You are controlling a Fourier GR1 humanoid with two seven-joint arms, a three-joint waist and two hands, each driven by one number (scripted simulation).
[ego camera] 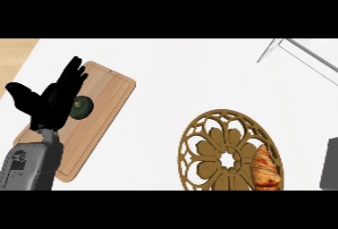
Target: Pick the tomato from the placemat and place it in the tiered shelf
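Head view: the left hand (56, 96) sits at about nine o'clock, fingers straight and spread, pointing up toward twelve, thumb out toward the left edge, grasping nothing. It hovers over a wooden board (109, 105) that lies tilted on the white surface (185, 76). Peeking out just at the hand's three o'clock side is a dark green round thing (82, 108), resting on the board and partly covered by the fingers; no red tomato shows anywhere. Down at five o'clock lies a round brown openwork placemat (221, 154), and on its right part rests a croissant (266, 168). Up at one o'clock, thin metal bars of the tiered shelf (300, 51) cross the corner. A grey block (330, 164) shows at the right edge, four o'clock.
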